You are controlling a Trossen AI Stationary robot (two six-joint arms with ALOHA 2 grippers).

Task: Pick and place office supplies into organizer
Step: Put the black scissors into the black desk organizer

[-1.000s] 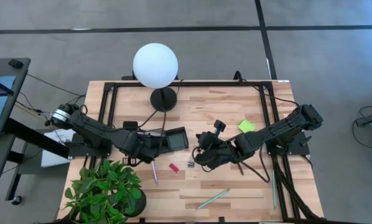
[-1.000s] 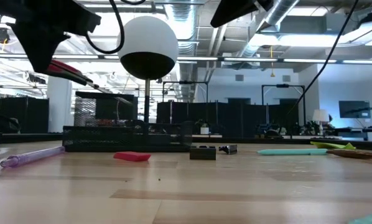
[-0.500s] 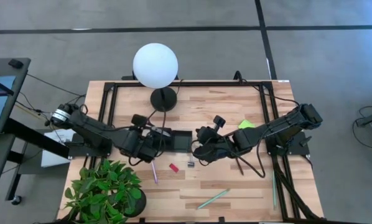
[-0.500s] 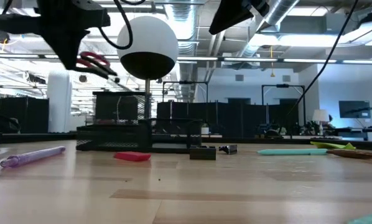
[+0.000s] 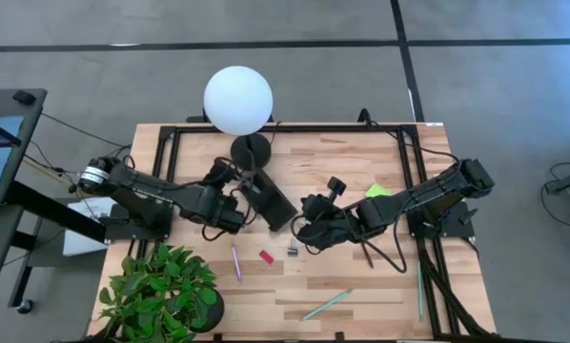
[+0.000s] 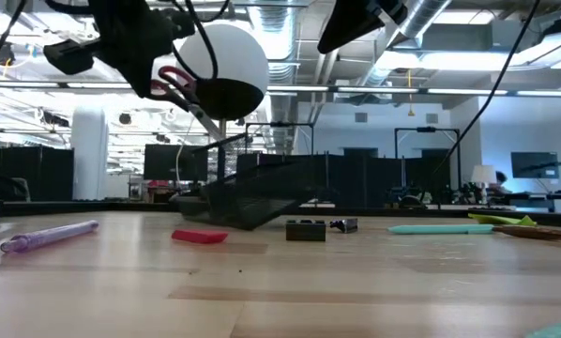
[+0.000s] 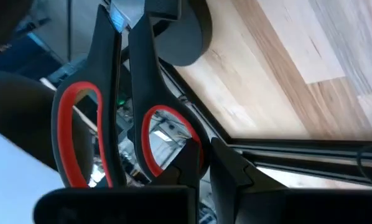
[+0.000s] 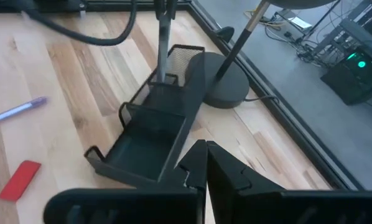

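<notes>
Red-handled black scissors (image 7: 120, 118) are clamped in the left pincer (image 5: 235, 211), raised with the blades down in the black mesh plastic organizer tray (image 5: 271, 198), which is tilted up on one edge on the wooden counter (image 5: 361, 295). The right pincer (image 5: 304, 232) is closed on nothing, hovering on the organizer's other side. A small red block (image 5: 266, 256) and a purple pen (image 5: 235, 263) lie near the organizer.

No text, label, brand or number can be read anywhere.
</notes>
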